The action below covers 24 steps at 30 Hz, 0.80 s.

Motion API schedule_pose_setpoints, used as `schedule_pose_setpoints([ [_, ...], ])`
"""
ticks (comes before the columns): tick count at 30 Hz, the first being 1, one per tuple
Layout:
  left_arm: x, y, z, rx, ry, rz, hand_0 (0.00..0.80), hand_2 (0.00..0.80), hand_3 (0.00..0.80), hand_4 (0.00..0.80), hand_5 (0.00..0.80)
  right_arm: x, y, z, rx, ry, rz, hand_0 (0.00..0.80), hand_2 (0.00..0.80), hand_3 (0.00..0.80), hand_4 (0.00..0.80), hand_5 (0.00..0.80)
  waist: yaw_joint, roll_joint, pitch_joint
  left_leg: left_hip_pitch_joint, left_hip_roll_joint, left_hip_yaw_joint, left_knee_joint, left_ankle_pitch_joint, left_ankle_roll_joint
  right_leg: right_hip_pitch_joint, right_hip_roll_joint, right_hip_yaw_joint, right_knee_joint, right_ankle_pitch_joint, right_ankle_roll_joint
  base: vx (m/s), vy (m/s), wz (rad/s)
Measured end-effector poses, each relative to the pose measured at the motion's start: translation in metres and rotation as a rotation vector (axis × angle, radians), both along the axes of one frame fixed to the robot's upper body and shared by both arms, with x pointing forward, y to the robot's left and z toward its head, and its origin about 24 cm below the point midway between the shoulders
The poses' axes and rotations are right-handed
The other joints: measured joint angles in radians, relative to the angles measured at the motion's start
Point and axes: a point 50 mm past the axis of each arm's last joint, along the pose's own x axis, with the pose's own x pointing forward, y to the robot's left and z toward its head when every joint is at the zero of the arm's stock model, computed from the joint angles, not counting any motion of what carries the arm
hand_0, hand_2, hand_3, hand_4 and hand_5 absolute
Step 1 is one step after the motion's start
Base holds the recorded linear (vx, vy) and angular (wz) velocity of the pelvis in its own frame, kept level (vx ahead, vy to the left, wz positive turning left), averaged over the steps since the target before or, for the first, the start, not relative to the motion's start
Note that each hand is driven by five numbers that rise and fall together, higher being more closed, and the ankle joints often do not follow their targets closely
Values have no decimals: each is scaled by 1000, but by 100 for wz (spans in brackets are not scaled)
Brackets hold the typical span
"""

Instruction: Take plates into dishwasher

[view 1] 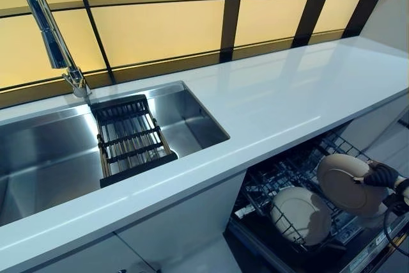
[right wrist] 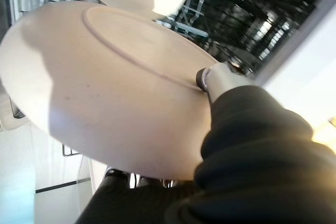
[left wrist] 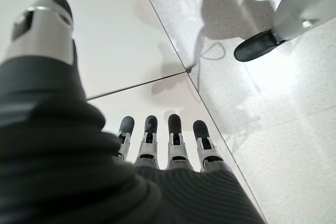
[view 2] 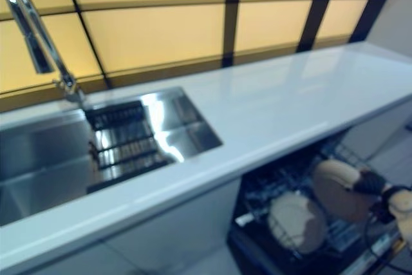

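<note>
**A:** Why do you have the plate (view 1: 350,183) up on edge like that?

**B:** Your right hand (view 1: 383,174) is clamped on its rim, thumb on the underside, fingers tucked behind it; I'd judge that is so it can slide upright between the prongs of the dishwasher rack (view 1: 291,174); it hangs over the rack's right end, not yet seated.

**A:** And the other plate (view 1: 300,214)?

**B:** Already standing in the rack near its front edge, leaning slightly; you hold yours just behind and to the right of it, probably aiming for a free slot beside it.

**A:** What do the wrist cameras give you that the head doesn't?

**B:** The right one shows the thumb pressed on the plate's foot ring and the rack wires past the rim; the head view shows the thumb and wires too, only from farther off. The left one alone shows your left hand (left wrist: 157,142), fingers straight, holding nothing, over the floor (left wrist: 131,35); the head views miss it; only they show the counter (view 1: 268,100) and sink (view 1: 57,151).
</note>
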Motion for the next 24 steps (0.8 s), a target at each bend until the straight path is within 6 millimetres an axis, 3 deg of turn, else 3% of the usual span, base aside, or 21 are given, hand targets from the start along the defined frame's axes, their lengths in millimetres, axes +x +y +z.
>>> schedule_pose_setpoints([
  [6,4,-9,-1,-29,-21,2,0,0,0,0,0,13,5,12,-148,-50,1,800,800,800,800,800,3,39,24,-12,-6,-15,0,2,7,-4,-8,-12,0,0,0,-43,-14,7],
  [15,5,-10,0,-29,-31,-7,0,0,0,0,0,17,5,16,-295,-84,-28,800,800,800,800,800,24,59,53,-20,-9,-24,0,6,6,-10,-12,-19,0,0,0,-11,-3,2],
  [20,10,-15,1,-35,-44,-34,0,0,0,0,0,23,4,28,-370,-143,-57,800,800,800,800,800,23,82,78,-36,-12,-27,1,8,8,-23,-15,-23,0,0,0,-28,8,2],
  [24,16,-16,4,-50,-75,-22,0,0,0,0,0,23,1,31,-388,-152,-77,800,800,800,800,800,23,95,89,-45,-14,-52,1,8,9,-29,-18,-29,0,-1,-1,-11,-5,4],
])
